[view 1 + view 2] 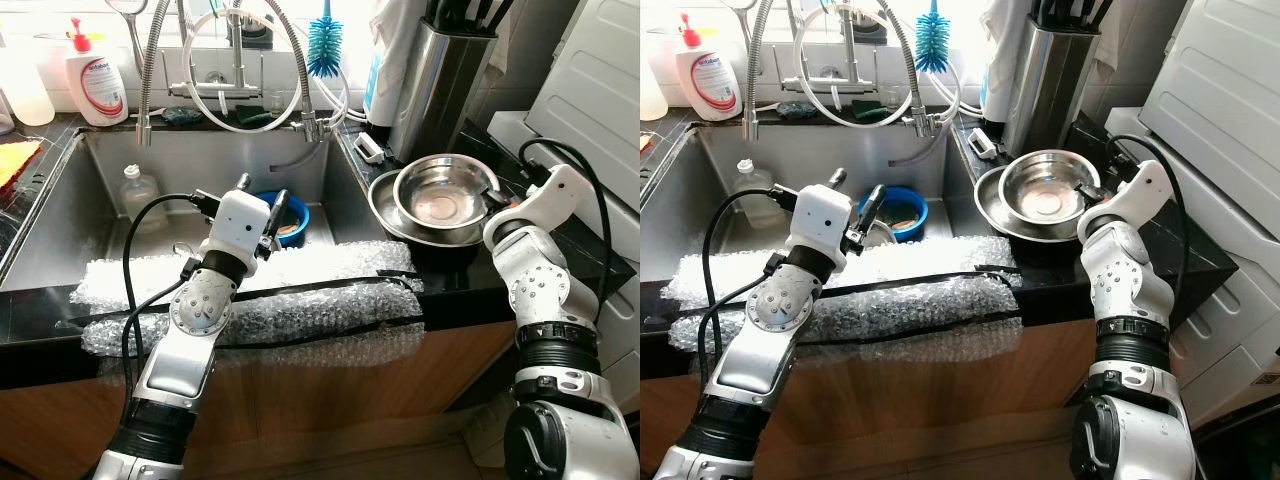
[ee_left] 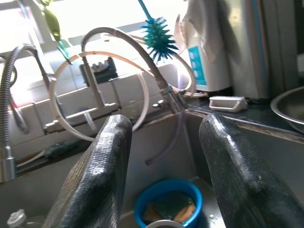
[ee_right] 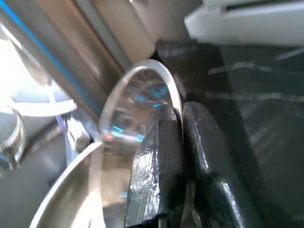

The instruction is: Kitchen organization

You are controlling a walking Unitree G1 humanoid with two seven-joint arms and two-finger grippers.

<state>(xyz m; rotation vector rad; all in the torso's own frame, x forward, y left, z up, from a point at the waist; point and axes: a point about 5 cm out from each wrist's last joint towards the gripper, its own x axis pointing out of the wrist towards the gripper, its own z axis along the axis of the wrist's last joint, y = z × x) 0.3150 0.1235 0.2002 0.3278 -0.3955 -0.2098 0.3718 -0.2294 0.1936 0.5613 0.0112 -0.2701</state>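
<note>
Two steel bowls (image 1: 445, 200) sit nested on the dark counter (image 1: 450, 270) right of the sink (image 1: 100, 200), the smaller inside the wider; from my head camera the right gripper (image 1: 497, 203) meets the small bowl's right rim, its fingers mostly hidden behind the white wrist. The left gripper (image 1: 262, 205) hangs over the sink above a blue tub (image 1: 297, 215), partly hiding it. Crinkled bubble wrap (image 1: 300, 290) drapes the sink's front edge.

Left wrist view: jaws wide apart, nothing between them; the blue tub (image 2: 166, 204) below holds a sponge, cut off at the frame's edge.

Right wrist view: blurred, but I see jaws pinched on the thin shiny bowl rim (image 3: 166, 85).
</note>
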